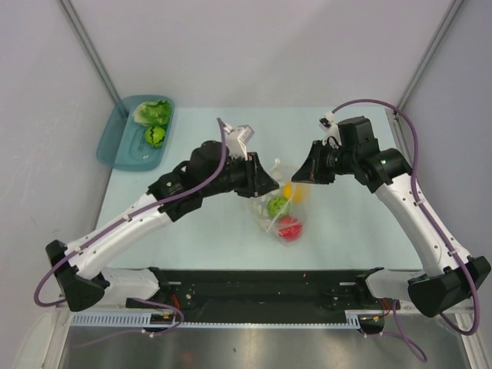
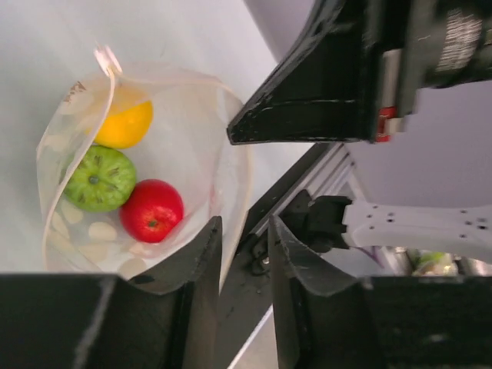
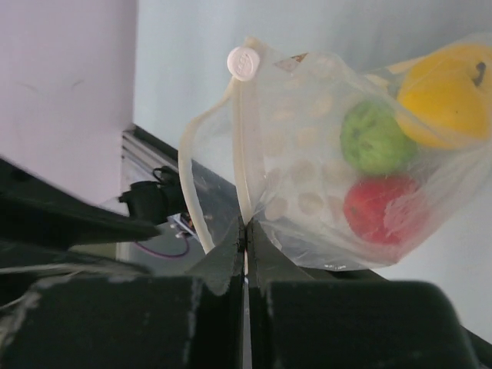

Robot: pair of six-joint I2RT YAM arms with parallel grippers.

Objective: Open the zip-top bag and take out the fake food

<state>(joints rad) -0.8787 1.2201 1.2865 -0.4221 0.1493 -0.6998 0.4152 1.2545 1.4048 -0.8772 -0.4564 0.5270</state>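
Note:
The zip-top bag hangs at the table's middle, its mouth spread open. Inside are a yellow fruit, a green fruit and a red fruit. My right gripper is shut on one zip strip of the bag; the other strip bows away to the left. My left gripper is open at the mouth's other side, the bag's rim lying against one finger's inner face. The left wrist view looks into the bag at the yellow, green and red fruits.
A teal tray at the back left holds a lettuce leaf and a small green fruit. The black arm mount runs along the near edge. Grey walls close in both sides.

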